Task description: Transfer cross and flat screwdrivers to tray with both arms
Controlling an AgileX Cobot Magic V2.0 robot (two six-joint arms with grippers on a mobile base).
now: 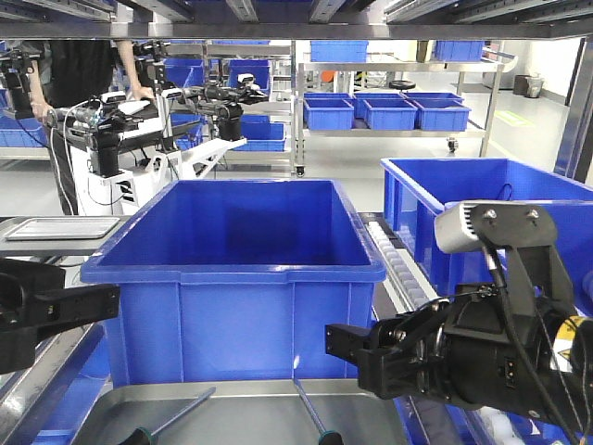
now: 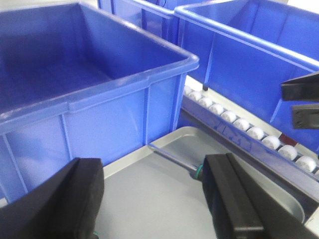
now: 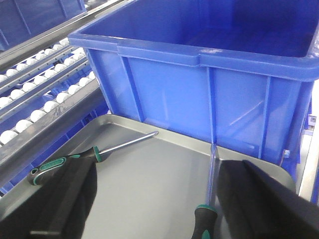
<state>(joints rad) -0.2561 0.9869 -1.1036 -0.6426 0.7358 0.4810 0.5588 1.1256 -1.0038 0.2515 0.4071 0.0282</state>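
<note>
1. Tray (image 3: 149, 179): grey metal, low rim, set just before the near wall of a blue bin (image 3: 209, 79); holds both screwdrivers.
2. Left screwdriver (image 3: 92, 153): flat on the tray floor, black-and-green handle toward the tray's left edge, shaft angled toward the bin, tip just short of the bin wall.
3. Right screwdriver (image 3: 211, 199): flat on the tray, handle nearest the right wrist camera, shaft running straight to the foot of the bin; well apart from the other one.
4. Left gripper (image 2: 149, 199): above the tray, fingers (image 2: 234, 199) spread wide, nothing between them.
5. Right gripper (image 3: 154, 209): above the tray, fingers spread, holding nothing; the right screwdriver's handle shows in the gap, apparently lower down and untouched, though depth is hard to judge.
6. Second bin (image 1: 482, 204): blue, to the right, beyond a roller track (image 2: 249, 132).
7. Background: shelving with more blue bins, a white robot (image 1: 176, 158).
</note>
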